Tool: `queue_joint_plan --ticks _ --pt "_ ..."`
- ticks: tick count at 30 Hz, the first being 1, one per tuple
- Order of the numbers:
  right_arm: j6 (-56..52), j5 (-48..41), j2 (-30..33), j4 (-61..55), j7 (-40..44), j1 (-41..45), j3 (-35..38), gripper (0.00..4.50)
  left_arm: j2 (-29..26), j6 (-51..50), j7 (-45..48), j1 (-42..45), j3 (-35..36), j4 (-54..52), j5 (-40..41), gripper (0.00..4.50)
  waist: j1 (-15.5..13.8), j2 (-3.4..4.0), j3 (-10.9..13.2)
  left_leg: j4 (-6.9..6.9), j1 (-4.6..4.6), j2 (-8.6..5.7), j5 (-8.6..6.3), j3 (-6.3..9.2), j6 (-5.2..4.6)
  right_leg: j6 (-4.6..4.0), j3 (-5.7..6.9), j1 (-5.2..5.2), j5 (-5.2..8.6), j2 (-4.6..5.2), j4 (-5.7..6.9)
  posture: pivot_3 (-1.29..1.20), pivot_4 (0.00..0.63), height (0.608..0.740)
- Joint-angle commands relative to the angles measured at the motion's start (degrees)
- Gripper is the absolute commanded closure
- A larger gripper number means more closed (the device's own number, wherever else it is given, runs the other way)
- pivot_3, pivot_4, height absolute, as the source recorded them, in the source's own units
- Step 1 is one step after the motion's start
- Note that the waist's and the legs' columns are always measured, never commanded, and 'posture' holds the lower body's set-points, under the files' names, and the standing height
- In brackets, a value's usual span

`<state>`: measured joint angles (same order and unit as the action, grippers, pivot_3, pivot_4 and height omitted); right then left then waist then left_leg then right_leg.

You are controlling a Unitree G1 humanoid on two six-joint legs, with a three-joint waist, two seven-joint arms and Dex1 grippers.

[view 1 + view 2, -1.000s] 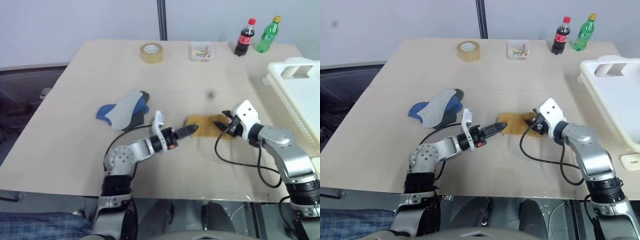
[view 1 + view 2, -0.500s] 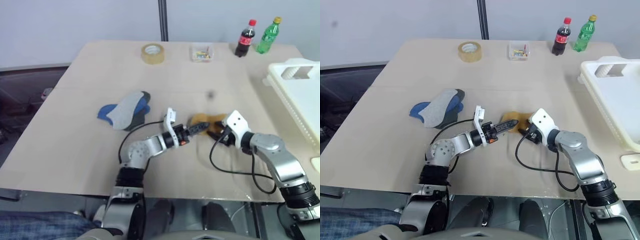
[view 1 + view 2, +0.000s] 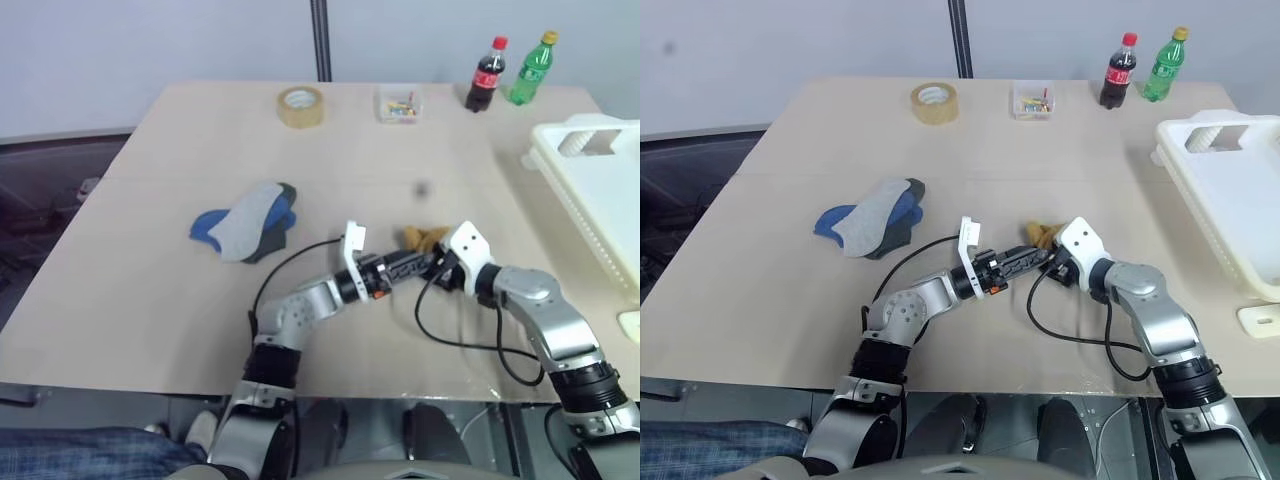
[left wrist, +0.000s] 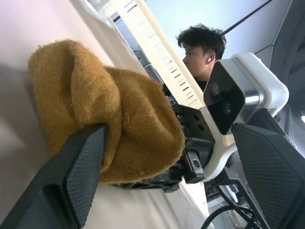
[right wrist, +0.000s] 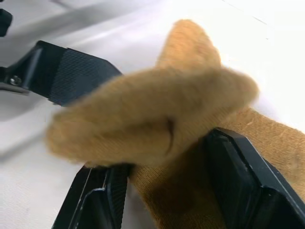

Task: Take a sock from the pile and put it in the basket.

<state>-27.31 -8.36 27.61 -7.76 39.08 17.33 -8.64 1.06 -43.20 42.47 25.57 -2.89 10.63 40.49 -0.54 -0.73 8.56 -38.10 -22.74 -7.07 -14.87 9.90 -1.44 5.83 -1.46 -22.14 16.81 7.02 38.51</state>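
The right gripper [image 5: 162, 191] holds its two black fingers part open at a bunched mustard-yellow sock [image 5: 162, 119], with the cloth bulging out ahead of them and a flatter stretch of the sock lying beyond on the pale counter [image 3: 150, 250]. The left gripper [image 3: 420, 262] points straight at the right one, its fingers [image 4: 81, 167] spread wide either side of the same sock [image 4: 109, 119]; one finger presses against the sock's side, the other stands clear of it. From the head camera the two grippers meet near the counter's front middle, and a small lump of yellow sock [image 3: 1041, 234] shows just past them.

Away to the left gripper's outer side lies the pile [image 3: 245, 220], a light-grey sock over blue ones with a dark edge, well apart from both grippers. The white ribbed basket [image 3: 600, 200] sits at the counter's edge on the right gripper's outer side, well apart from the yellow sock.

Far beyond the grippers, along the counter's back, stand a roll of tape [image 3: 302, 106], a small clear box of coloured bits [image 3: 401, 103], a cola bottle [image 3: 482, 76] and a green bottle [image 3: 531, 70]. A person's head [image 4: 202, 47] shows behind the basket in the left wrist view.
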Motion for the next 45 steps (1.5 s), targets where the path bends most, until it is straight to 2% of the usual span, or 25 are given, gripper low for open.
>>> queue_joint_plan --ticks 1,8,12,17,27,37,45 --pt "-1.4 -1.9 -2.0 -4.5 0.5 0.6 -1.4 1.92 -0.2 -0.5 1.1 -1.2 -1.3 -3.8 0.3 0.04 0.1 0.0 0.0 0.01 0.0 0.0 0.0 0.0 0.0 0.0 0.0 -0.01 0.0 0.0 0.0 0.0 0.15 0.74" --pt "-1.4 -1.0 -5.6 -4.8 0.1 1.2 -4.1 1.92 -2.9 -3.9 1.0 -3.7 -0.9 -10.6 2.3 0.04 1.1 0.01 0.0 0.05 -0.01 0.01 0.0 0.0 0.0 0.0 -0.02 -0.04 0.0 0.0 0.0 0.0 0.15 0.74" --pt "-1.2 0.1 -6.4 -5.2 -1.2 1.8 -3.8 1.92 -3.1 -3.9 0.3 -3.4 -0.4 -9.2 1.4 0.04 1.2 0.0 0.0 0.06 -0.01 0.02 0.0 0.0 0.0 0.0 -0.02 -0.04 0.0 -0.01 0.0 0.0 0.15 0.74" --pt "-0.5 1.0 -1.6 -8.6 0.2 1.3 -1.4 1.92 -2.0 -2.7 0.8 -1.3 -0.8 -6.2 0.2 0.04 0.8 0.01 0.0 0.05 -0.03 0.0 0.0 0.0 0.0 0.0 -0.01 -0.05 0.0 0.01 0.0 0.0 0.15 0.74" --pt "-7.4 -4.4 8.5 -17.3 4.3 0.6 5.7 1.92 -1.2 -1.0 2.3 0.6 -0.8 -3.1 -0.2 0.04 1.1 -0.01 0.1 0.08 -0.06 0.01 0.0 0.0 0.0 0.0 0.01 -0.06 0.0 0.0 -0.05 0.0 0.15 0.74" --pt "-4.7 -4.6 10.5 -13.8 4.4 -3.1 6.0 1.92 1.0 1.6 2.4 1.7 -0.3 -1.2 -0.8 0.04 0.8 -0.03 0.1 0.08 -0.08 0.01 0.0 0.0 -0.01 0.0 0.01 -0.04 0.0 0.02 -0.08 0.0 0.15 0.74" --pt "-4.4 -6.3 13.7 -11.0 4.4 -2.4 11.8 1.92 -0.4 1.5 3.2 0.7 -0.5 -3.2 -0.9 0.04 0.7 -0.03 0.1 0.06 -0.09 0.0 0.0 0.0 -0.01 0.0 0.02 -0.04 0.0 0.02 -0.08 0.0 0.15 0.74"
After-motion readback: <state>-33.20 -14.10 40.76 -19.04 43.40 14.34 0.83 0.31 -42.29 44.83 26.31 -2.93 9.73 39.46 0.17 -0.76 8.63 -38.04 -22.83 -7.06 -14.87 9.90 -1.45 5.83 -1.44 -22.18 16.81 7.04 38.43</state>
